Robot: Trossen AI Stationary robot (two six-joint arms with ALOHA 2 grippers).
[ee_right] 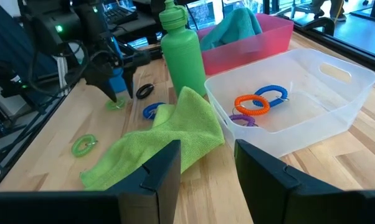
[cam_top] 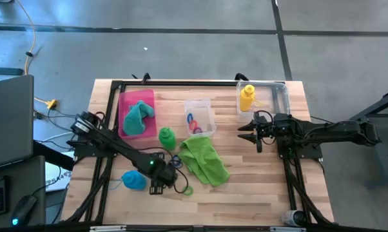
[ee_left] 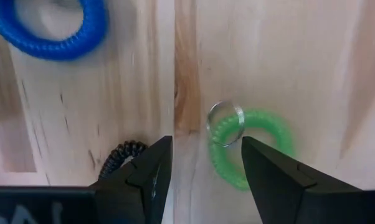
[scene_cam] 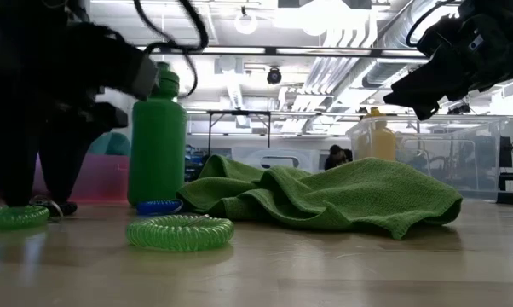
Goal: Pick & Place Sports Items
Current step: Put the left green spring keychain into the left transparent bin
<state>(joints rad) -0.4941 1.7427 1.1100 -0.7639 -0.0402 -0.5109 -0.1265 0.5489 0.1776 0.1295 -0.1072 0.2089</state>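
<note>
Bench (cam_top: 258, 193) status for you: your left tool (ee_left: 206, 165) hovers fingers apart over a green elastic ring (ee_left: 253, 146), which lies flat near the blue bottle. Your right tool (cam_top: 247, 131) waits near the yellow bottle (cam_top: 247, 98), fingers apart, holding nothing.

Apart from pale, partly cut-off letters on your left tool, no readable text, labels, brands, numbers or signs anywhere in these views.
</note>
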